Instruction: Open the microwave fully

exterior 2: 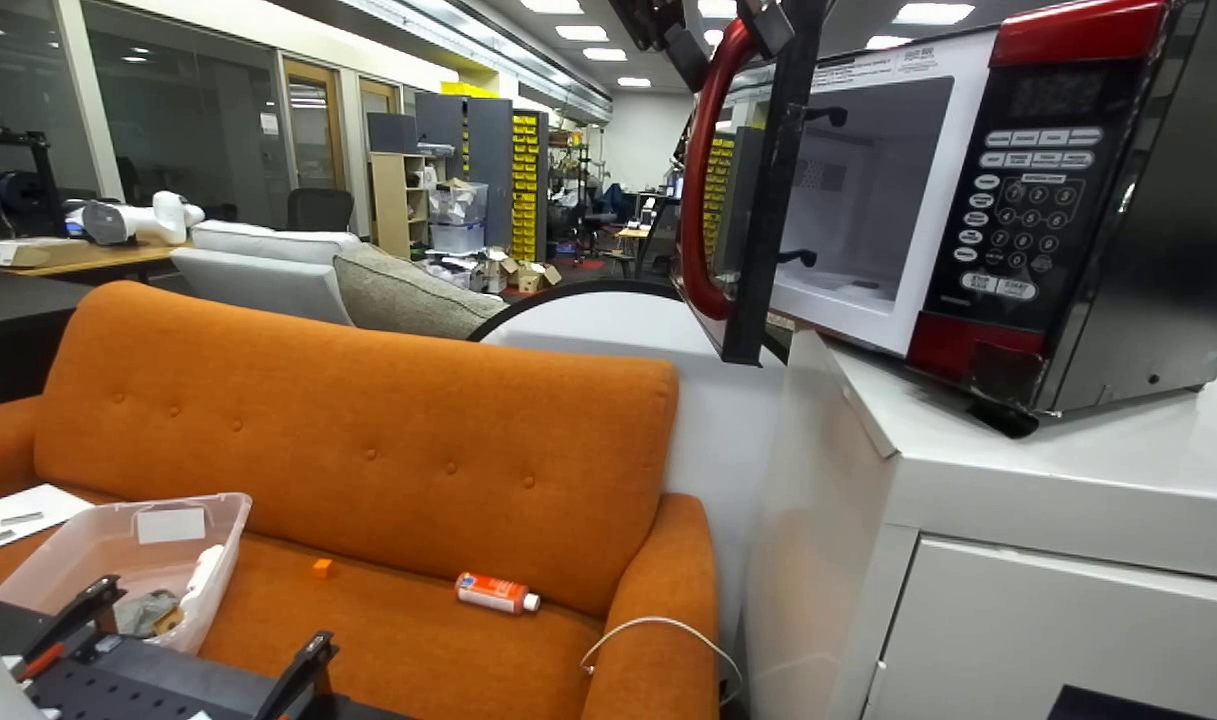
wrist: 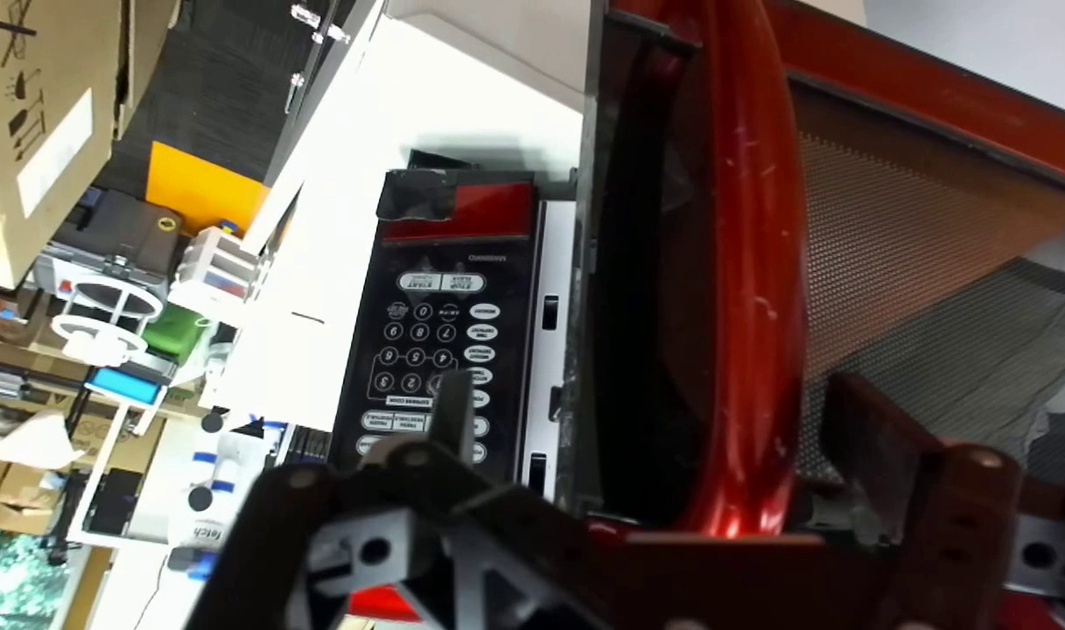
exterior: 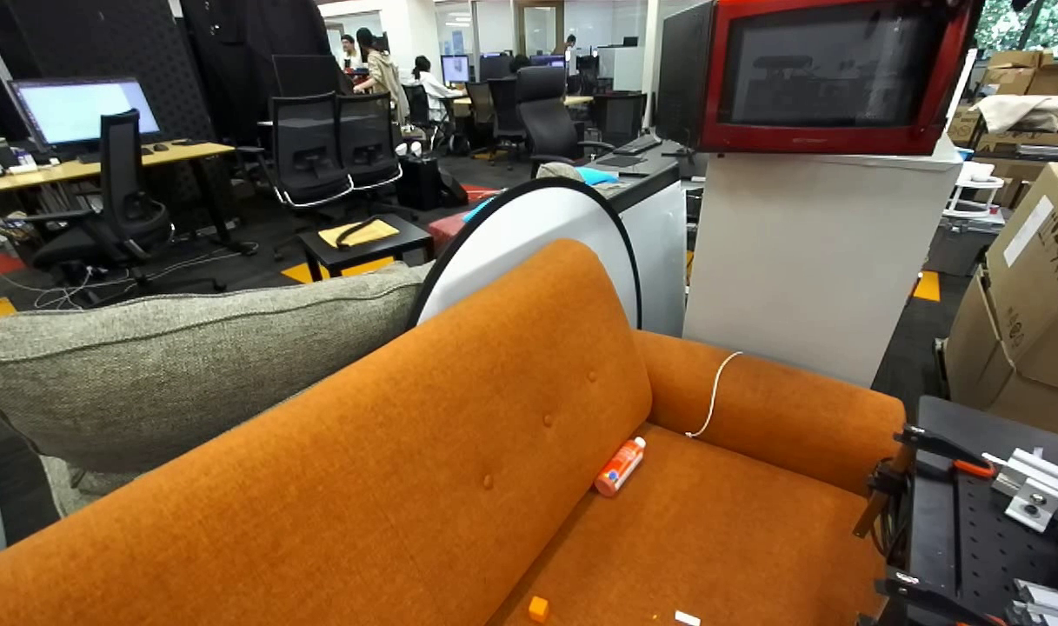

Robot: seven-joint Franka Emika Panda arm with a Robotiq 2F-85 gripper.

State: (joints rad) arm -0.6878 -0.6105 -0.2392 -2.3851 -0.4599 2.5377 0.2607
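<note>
The microwave (exterior 2: 1033, 200) has a dark casing, a keypad and a red-framed door; it also shows in an exterior view (exterior: 833, 69) and in the wrist view (wrist: 497, 219). Its door (exterior 2: 776, 210) stands partly open, swung out from the body, with the white interior visible. The red handle (exterior 2: 705, 180) is on the door's outer face. My gripper (exterior 2: 725, 45) is at the handle's top end. In the wrist view my gripper (wrist: 655, 416) is open, its fingers wide apart on either side of the handle (wrist: 760, 262). Contact cannot be told.
The microwave stands on a white cabinet (exterior 2: 1048, 490). An orange sofa (exterior: 337, 469) is beside the cabinet, with a bottle (exterior: 620, 467) on its seat. Cardboard boxes (exterior: 1041, 287) stand on the cabinet's far side. A black perforated table (exterior: 981, 522) is in front of the sofa.
</note>
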